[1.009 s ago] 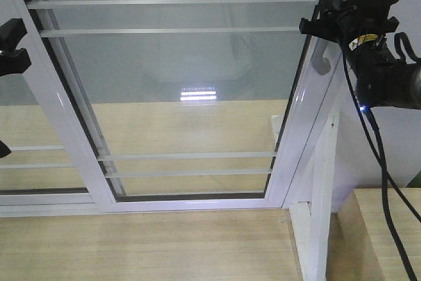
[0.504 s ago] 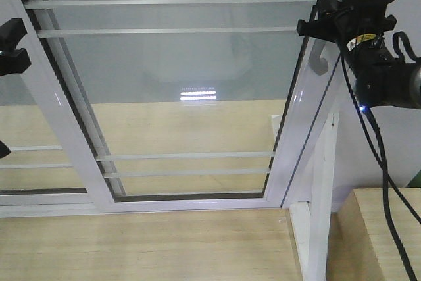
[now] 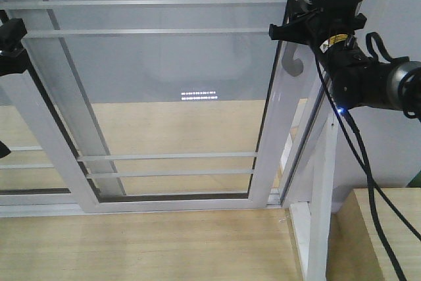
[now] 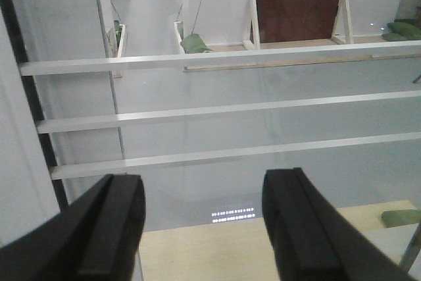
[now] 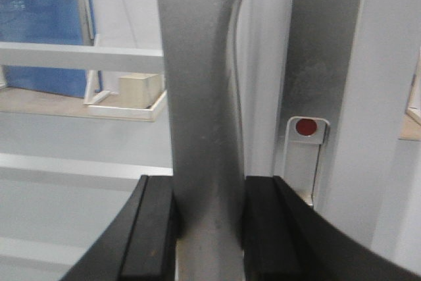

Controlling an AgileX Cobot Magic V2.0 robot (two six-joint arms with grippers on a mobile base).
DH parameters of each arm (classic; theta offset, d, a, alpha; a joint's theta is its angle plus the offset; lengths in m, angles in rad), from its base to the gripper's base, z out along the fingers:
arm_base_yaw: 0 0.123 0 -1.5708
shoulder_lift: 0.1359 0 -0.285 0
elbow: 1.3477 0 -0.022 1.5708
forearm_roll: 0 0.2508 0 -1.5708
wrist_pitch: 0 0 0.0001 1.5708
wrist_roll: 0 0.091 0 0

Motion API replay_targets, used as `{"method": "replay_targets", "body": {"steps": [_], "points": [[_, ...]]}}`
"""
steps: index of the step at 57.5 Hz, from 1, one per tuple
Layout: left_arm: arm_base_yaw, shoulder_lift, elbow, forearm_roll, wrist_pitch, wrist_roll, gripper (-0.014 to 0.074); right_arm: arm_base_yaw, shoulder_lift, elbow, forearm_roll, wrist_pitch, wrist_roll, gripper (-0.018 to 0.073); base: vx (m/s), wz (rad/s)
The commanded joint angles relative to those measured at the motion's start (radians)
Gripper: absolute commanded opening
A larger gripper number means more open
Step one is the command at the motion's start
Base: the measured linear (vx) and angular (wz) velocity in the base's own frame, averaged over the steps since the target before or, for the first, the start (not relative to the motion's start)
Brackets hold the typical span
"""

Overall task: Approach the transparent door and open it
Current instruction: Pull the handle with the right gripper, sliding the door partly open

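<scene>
ROOM VIEW: The robot's right gripper (image 3: pixel 284 31) is clamping the curved grey handle (image 3: pixel 293 64) of the transparent door (image 3: pixel 171 129). The door is standing in its white frame straight ahead of the machine, with the handle edge at upper right. In the right wrist view the two black fingers (image 5: pixel 154 228) are pressing against either side of the handle (image 5: pixel 200 129), closed as far as the metal is letting them. A narrow dark gap is showing between the door's handle edge and the fixed white post (image 3: pixel 322 182), so the panel is, by the look of it, standing partly open with most of its travel to go. The left gripper (image 3: pixel 10 47) is hanging at the far left, its fingers (image 4: pixel 112 228) spread wide on nothing and facing the glass and its white bars.

Trouble is lying in three places. The handle is smooth and curving, so a pull drifting off the line of the track could be letting the fingers slide down it or twist off. A pull angled toward the robot could be jamming the door against the second glass panel (image 3: pixel 66 97) that it is overlapping. Sliding further would also be carrying the door's far edge toward the idle left gripper, while the black cable (image 3: pixel 368 182) is dangling close to the post, where it could snag.
</scene>
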Motion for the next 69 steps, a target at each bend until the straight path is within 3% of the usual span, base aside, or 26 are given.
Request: {"method": "replay_targets", "body": {"steps": [1,30,45,52,63,69], "points": [[-0.003,-0.012,-0.038,-0.002,-0.071,-0.001,0.0517,0.047,-0.053,-0.013,-0.122,-0.065,0.007,0.0172,0.00,0.00],[-0.003,-0.012,-0.038,-0.002,-0.071,-0.001,0.0517,0.182,-0.053,-0.013,-0.148,-0.060,0.000,0.0174,0.00,0.00],[-0.003,-0.012,-0.038,-0.002,-0.067,-0.002,0.0517,0.215,-0.055,-0.013,-0.152,-0.055,-0.003,0.0176,0.00,0.00],[-0.003,-0.012,-0.038,-0.002,-0.059,-0.001,0.0517,0.215,-0.090,-0.004,-0.147,0.005,-0.014,0.0176,0.00,0.00],[-0.003,-0.012,-0.038,0.009,-0.044,0.001,0.0517,0.215,-0.238,0.054,-0.145,0.173,-0.147,0.0173,0.00,0.00],[-0.003,-0.012,-0.038,0.009,-0.030,0.001,0.0517,0.215,-0.346,0.112,-0.145,0.235,-0.167,0.0128,0.00,0.00]]}}
